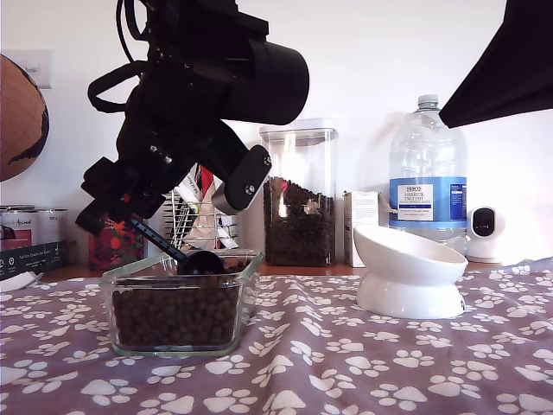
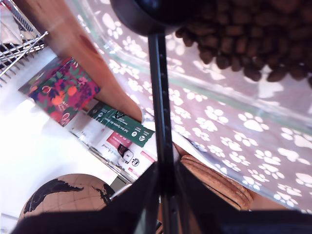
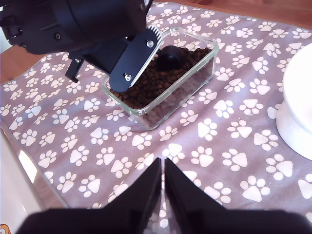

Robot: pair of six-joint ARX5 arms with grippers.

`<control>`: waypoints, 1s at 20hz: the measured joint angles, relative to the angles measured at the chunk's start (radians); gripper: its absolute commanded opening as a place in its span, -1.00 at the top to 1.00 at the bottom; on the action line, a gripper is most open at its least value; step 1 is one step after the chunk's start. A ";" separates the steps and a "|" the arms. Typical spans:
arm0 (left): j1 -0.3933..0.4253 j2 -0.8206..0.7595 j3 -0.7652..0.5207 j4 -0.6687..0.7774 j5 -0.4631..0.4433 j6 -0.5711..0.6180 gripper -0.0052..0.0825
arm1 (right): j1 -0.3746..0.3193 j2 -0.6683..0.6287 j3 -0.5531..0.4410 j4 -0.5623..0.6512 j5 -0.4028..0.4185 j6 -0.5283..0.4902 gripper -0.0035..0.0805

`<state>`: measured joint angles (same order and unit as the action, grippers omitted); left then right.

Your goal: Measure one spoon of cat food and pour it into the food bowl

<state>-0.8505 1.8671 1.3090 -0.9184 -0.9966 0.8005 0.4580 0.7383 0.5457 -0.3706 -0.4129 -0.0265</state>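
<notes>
Exterior view: first gripper (image 2: pixel 163 195) clamped on black plastic long-handled spoon (image 1: pixel 186 258), cup at dark brown kibble (image 1: pixel 177 316) in rectangular clear glass dish (image 1: pixel 112 285). Second gripper (image 3: pixel 163 183) closed, empty. White ceramic pedestal bowl (image 1: pixel 406 272) at 3 o'clock. Risk: tilting during transfer, spilling pellets.

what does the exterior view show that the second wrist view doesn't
Only the exterior view shows the tall clear canister of kibble and the clear plastic water bottle. Only the second wrist view shows my second gripper, shut and empty. Both show the rectangular clear glass dish of brown kibble, the black plastic scoop in it, and the glossy white bowl.
</notes>
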 measured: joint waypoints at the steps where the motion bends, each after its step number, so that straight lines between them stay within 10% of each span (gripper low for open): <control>1: -0.003 0.000 0.000 -0.014 0.021 0.001 0.93 | 0.000 0.000 0.000 0.000 0.000 0.000 0.95; 20: 0.014 -0.005 0.019 -0.211 0.364 -0.311 0.93 | 0.000 0.000 0.000 -0.001 0.000 0.000 0.95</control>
<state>-0.8360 1.8622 1.3277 -1.1294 -0.6323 0.4892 0.4580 0.7383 0.5457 -0.3717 -0.4129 -0.0265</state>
